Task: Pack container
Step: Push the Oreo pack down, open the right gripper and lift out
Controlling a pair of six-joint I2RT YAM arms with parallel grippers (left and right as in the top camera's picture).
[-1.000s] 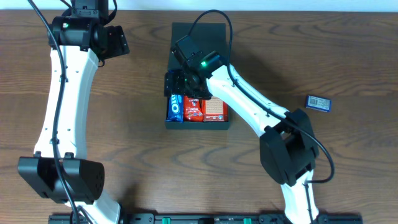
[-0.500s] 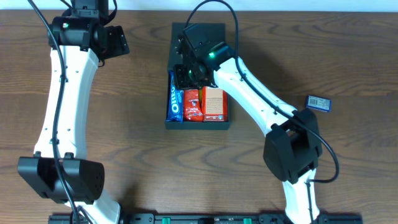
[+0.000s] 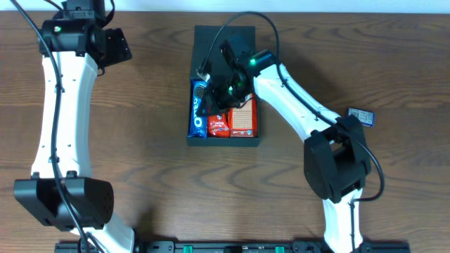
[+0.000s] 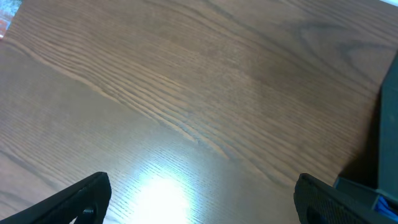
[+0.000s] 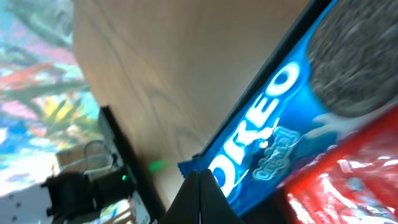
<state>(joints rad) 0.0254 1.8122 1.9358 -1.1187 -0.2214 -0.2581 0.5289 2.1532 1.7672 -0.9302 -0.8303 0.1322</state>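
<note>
**Overhead view.** The container [image 3: 223, 142] sits at the middle of the bench [image 3: 140, 176], toward its far edge. Its long axis runs from near edge to far edge. The lid [image 3: 225, 39] lies open and flat on the far side. Three items fill the tray side by side: a blue biscuit packet [image 3: 197, 119] against the left wall, a red packet [image 3: 219, 126] in the middle and a carton [image 3: 243, 123] against the right wall. The right claw [image 3: 211, 98] hangs over the middle of the biscuit packet, inside the container outline. The left claw [image 3: 116, 48] is near the far-left corner of the bench, well apart from the container. We therefore rate the right arm as the nearer one. A small blue packet [image 3: 361, 117] lies loose near the right edge of the bench.

**Left wrist view.** The left claw [image 4: 202, 202] has its fingers [image 4: 87, 196] apart, with only bare bench between them.

**Right wrist view.** The fingertips [image 5: 200, 199] of the right claw are pressed together to a point. We see nothing between them. The biscuit packet [image 5: 267, 130] lies directly below and ahead, its length running away from the tip.

**Coming move.** We judge that the container is directly beneath the right claw. Any further work there, or on the lid beyond it, follows the near-to-far axis.
</note>
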